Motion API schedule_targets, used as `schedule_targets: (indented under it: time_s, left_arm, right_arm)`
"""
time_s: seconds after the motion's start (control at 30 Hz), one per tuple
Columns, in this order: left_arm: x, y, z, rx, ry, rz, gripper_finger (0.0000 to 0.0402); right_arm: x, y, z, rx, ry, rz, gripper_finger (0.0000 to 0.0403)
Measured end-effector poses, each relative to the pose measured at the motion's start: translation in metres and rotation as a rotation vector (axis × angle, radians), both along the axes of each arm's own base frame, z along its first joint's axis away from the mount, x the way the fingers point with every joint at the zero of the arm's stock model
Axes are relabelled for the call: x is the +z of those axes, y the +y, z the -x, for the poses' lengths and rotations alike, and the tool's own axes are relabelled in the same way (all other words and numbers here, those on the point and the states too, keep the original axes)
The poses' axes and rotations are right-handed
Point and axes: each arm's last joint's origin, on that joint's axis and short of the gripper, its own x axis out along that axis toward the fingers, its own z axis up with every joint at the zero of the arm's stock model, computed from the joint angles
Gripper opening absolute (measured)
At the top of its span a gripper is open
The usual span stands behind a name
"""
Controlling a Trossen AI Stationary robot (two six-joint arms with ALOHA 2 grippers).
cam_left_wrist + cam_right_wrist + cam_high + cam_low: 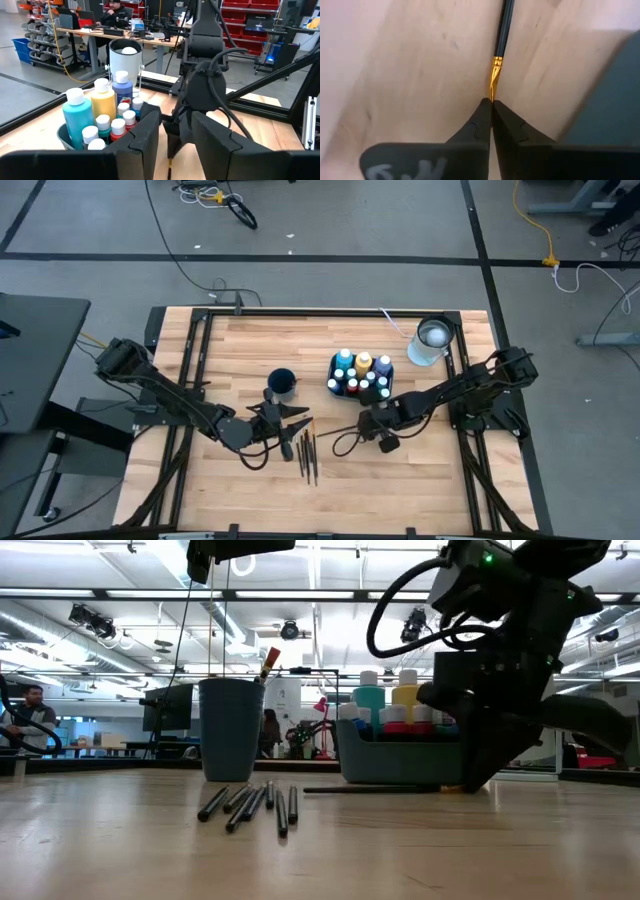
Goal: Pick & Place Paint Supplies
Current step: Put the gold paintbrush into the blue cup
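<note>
A dark bin [391,384] holds several white-capped paint bottles [362,370] at the table's middle. Several dark paintbrushes [306,455] lie flat in a loose bunch near the front edge. One more paintbrush [370,789] lies on the wood in front of the bin, and my right gripper [491,102] is shut on its end, pointing steeply down. A dark cup [230,730] stands upright with a brush sticking out of it. My left gripper [175,140] hovers level above the table between cup and bunch, open, facing the right arm. My right gripper pinches the paintbrush's bristle end, just beyond the gold ferrule [494,85], between the free ends of its two fingers. The fingers come steeply from above and lie along the brush. The dark handle [506,25] runs away from them, flat on the wood.
A white bucket [432,340] stands at the far right corner, behind the bin. Black frame rails [200,340] run along the table's sides. Bare wood lies at the near right and far left. People sit at desks in the room beyond.
</note>
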Motion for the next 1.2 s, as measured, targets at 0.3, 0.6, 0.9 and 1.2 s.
schedule_targets:
  time_s: [0.3,0.6,0.9,1.2]
  left_arm:
    - [0.0,0.007,-0.004,-0.024,0.0,0.007,0.0125]
    - [-0.001,0.018,-0.013,-0.148,-0.012,0.111,0.0125]
    - [-0.002,0.029,-0.019,-0.271,-0.019,0.275,0.0125]
    - [-0.005,0.039,-0.024,-0.374,0.008,0.418,0.0125]
  right_arm:
    - [0.039,0.023,-0.003,0.102,-0.087,0.214,0.0002]
    - [0.066,0.057,-0.014,0.438,-0.231,0.593,0.0002]
    - [0.092,0.08,-0.031,0.734,-0.462,0.834,0.0001]
    - [0.107,0.082,-0.038,0.842,-0.528,1.034,0.0001]
